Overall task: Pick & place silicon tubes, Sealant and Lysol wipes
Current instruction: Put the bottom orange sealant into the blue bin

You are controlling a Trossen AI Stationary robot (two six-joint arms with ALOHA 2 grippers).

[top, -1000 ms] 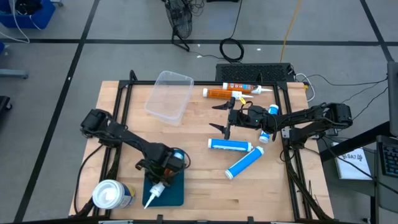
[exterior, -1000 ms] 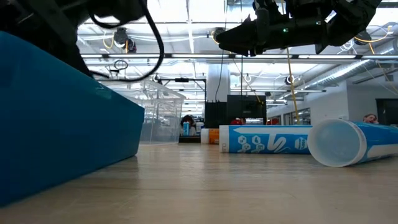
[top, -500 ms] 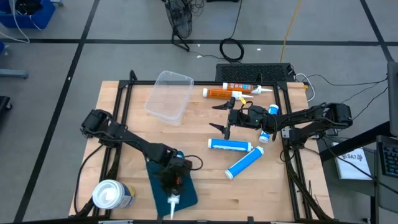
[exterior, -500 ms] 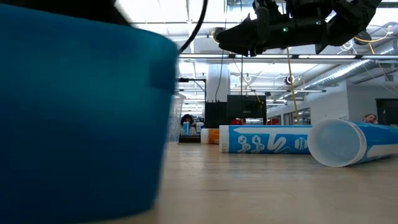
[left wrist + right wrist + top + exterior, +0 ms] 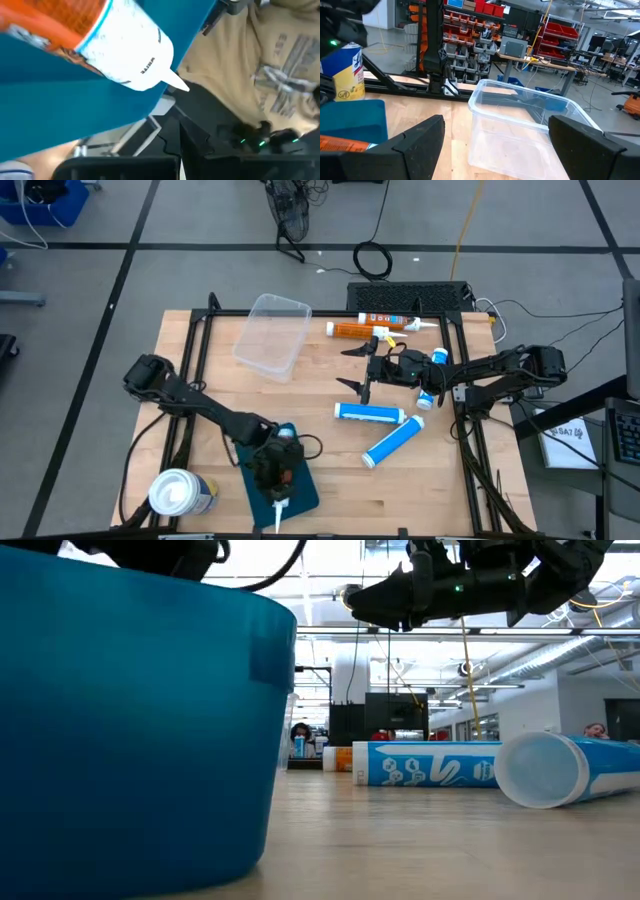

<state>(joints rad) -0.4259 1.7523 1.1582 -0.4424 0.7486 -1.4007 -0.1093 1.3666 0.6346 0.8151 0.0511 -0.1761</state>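
Observation:
My left gripper [image 5: 274, 468] is over a blue bin [image 5: 303, 494] near the table's front edge and is shut; an orange sealant tube [image 5: 125, 55] lies in the bin. The tube's white nozzle [image 5: 277, 513] points past the bin's near rim. The Lysol wipes canister [image 5: 178, 493] stands upright at the front left. Two blue tubes [image 5: 370, 413] [image 5: 393, 442] lie on the table at the right. My right gripper [image 5: 353, 368] hangs open and empty above the table, just beyond them. My left gripper is above the orange sealant tube, not holding it. The tube lies nearly level in the blue bin [image 5: 75, 110], its white nozzle end [image 5: 150, 65] toward the table's near edge.
A clear plastic container [image 5: 272, 335] sits at the far middle. Two orange tubes lie at the far edge. A person in a beige shirt [image 5: 270, 65] is beyond the table's front edge. Bare wood lies between the bin and the blue tubes.
My left gripper has gone toward the table's right and near edges and has turned. The tube's nozzle has swung from pointing near-left to pointing at the near edge. The blue bin has slid right and turned with it. My right gripper has kept still.

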